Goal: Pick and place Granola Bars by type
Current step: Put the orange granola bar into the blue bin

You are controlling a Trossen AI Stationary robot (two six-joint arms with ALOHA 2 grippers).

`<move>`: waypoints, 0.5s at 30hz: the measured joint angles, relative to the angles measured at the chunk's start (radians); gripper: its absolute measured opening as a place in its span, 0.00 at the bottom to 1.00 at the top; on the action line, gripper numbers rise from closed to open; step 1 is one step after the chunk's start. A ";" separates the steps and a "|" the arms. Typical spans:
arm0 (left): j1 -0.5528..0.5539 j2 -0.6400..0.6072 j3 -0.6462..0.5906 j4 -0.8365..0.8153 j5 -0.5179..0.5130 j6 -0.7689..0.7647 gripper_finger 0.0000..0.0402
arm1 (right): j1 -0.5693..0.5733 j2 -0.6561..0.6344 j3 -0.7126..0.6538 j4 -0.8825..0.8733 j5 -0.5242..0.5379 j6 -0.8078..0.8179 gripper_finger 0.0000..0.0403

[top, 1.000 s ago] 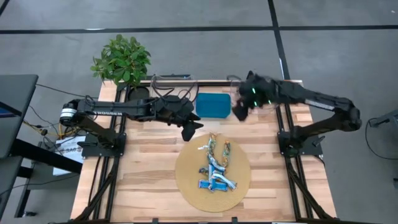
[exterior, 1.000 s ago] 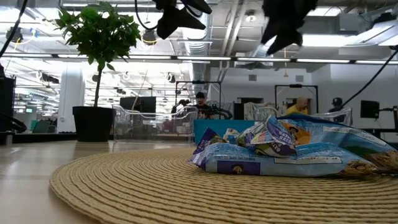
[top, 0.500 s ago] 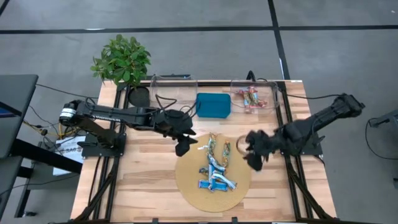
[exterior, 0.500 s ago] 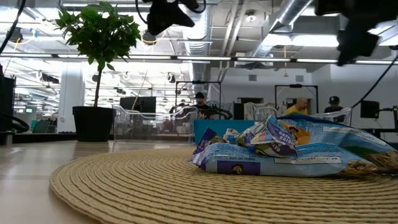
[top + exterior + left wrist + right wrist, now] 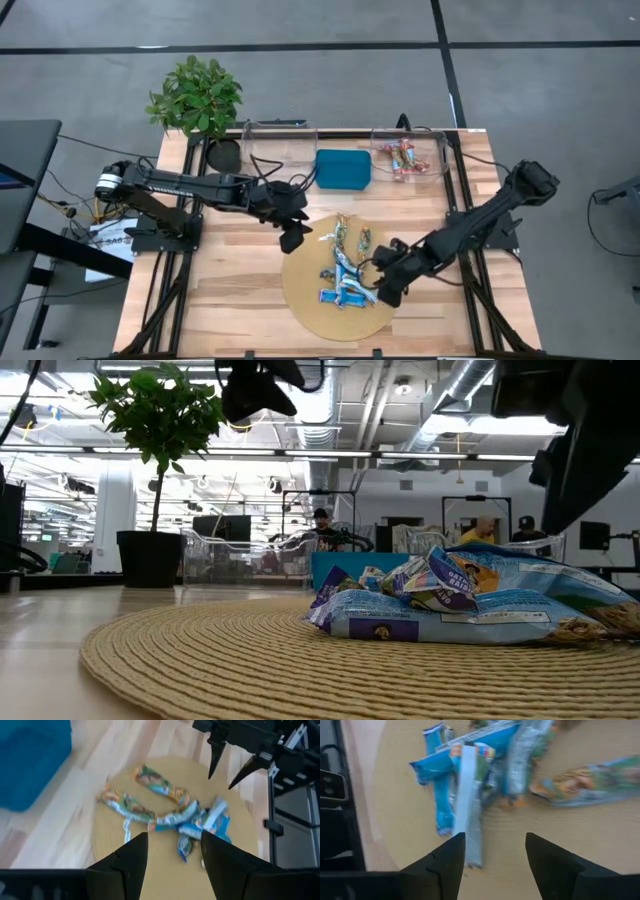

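Observation:
A pile of granola bars (image 5: 346, 270) in blue, blue-and-silver and green-orange wrappers lies on a round woven mat (image 5: 305, 290); it also shows in the low view (image 5: 450, 605). Several red-and-tan bars (image 5: 402, 158) lie in a clear bin at the far right. My left gripper (image 5: 293, 238) hovers open over the mat's far-left edge, the pile (image 5: 195, 820) ahead of its fingers. My right gripper (image 5: 385, 290) hangs open over the mat's right side, just above the blue bars (image 5: 465, 775).
A teal tray (image 5: 342, 169) sits at the far middle, between a second clear bin (image 5: 280, 140) and the bin with the red bars. A potted plant (image 5: 197, 100) stands at the far left corner. Bare wood lies to the left and near side of the mat.
My right gripper has swung from the far-right bin toward the near edge and come down over the mat's right side, beside the pile. My left gripper has moved from beside the teal tray toward the near-left, over the mat's far-left rim. The bars have stayed put.

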 joint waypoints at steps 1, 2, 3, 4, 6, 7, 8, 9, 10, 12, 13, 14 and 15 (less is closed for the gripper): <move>0.000 0.000 0.000 -0.015 0.008 -0.001 0.44 | -0.001 0.016 0.000 0.023 -0.009 0.009 0.49; 0.000 0.000 0.000 -0.031 0.019 -0.001 0.44 | -0.001 0.030 0.000 0.039 -0.016 0.020 0.49; 0.000 0.000 0.000 -0.046 0.032 -0.003 0.44 | -0.001 0.044 0.000 0.064 -0.028 0.028 0.49; 0.000 0.000 0.000 -0.060 0.040 -0.012 0.44 | -0.002 0.057 0.001 0.084 -0.040 0.036 0.49; 0.000 0.000 0.000 -0.091 0.053 -0.028 0.44 | -0.002 0.076 0.001 0.105 -0.063 0.047 0.49; 0.000 0.000 0.000 -0.102 0.053 -0.036 0.44 | -0.002 0.085 0.001 0.117 -0.075 0.048 0.49; 0.000 0.000 0.000 -0.115 0.053 -0.042 0.44 | -0.002 0.097 0.002 0.123 -0.092 0.048 0.49; 0.000 0.000 0.000 -0.125 0.053 -0.043 0.44 | -0.002 0.108 0.002 0.124 -0.108 0.048 0.49; 0.000 0.000 0.000 -0.134 0.053 -0.043 0.44 | -0.002 0.118 0.002 0.119 -0.120 0.045 0.48; 0.000 0.000 0.000 -0.147 0.053 -0.044 0.44 | -0.006 0.141 0.002 0.121 -0.146 0.033 0.48; 0.000 0.000 0.000 -0.148 0.052 -0.043 0.44 | -0.008 0.150 0.002 0.121 -0.157 0.025 0.48; 0.000 0.000 0.000 -0.148 0.052 -0.042 0.44 | -0.008 0.158 0.002 0.119 -0.167 0.020 0.47; 0.000 0.000 0.000 -0.148 0.052 -0.038 0.44 | -0.010 0.167 0.003 0.120 -0.172 0.015 0.47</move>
